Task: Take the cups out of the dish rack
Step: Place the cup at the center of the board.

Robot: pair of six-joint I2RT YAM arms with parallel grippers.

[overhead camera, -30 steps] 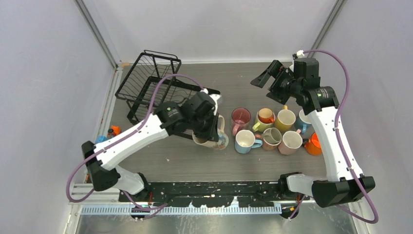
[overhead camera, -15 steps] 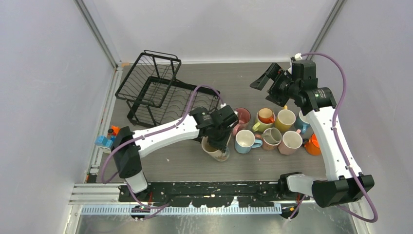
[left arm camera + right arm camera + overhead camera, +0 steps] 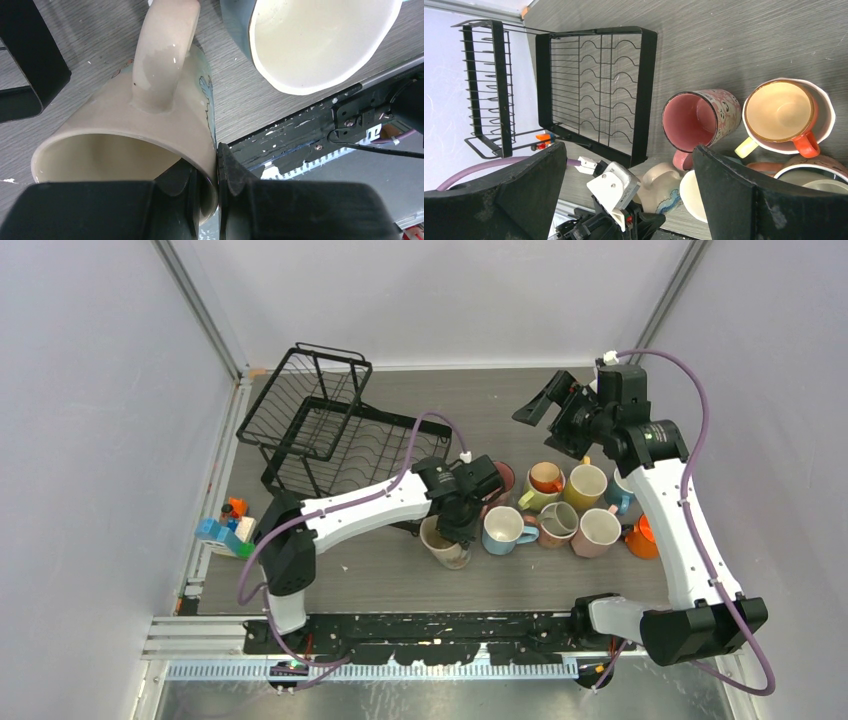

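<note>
Item 1, nearest me: left hand [image 3: 214,170], clamped tight on the rim of the beige mug [image 3: 150,115], with one finger inside the mouth and one outside the wall. I read the mug as tilted, mouth toward the hand and handle on its upper side. Its long axis runs from the hand down toward the tabletop [image 3: 370,575]. Whether the base touches, I cannot tell.

Item 2: light blue mug [image 3: 505,530], upright, just beside the beige one on its right. In my judgement the set-down turns on this closeness: the held mug has to come upright without knocking that neighbour.

Item 3: remaining mugs in a close cluster farther right, among them the pink mug [image 3: 699,117] and the yellow-and-orange mug [image 3: 781,112], some nested inside others, the rest standing on the tabletop.

Item 4: right hand [image 3: 548,400], spread wide and holding nothing, raised beyond the cluster. The left arm is plainly the nearer one for this job.

Item 5, farthest: dish rack [image 3: 310,420], at the far left. I see no cup in it, so I judge the unloading nearly complete.
</note>
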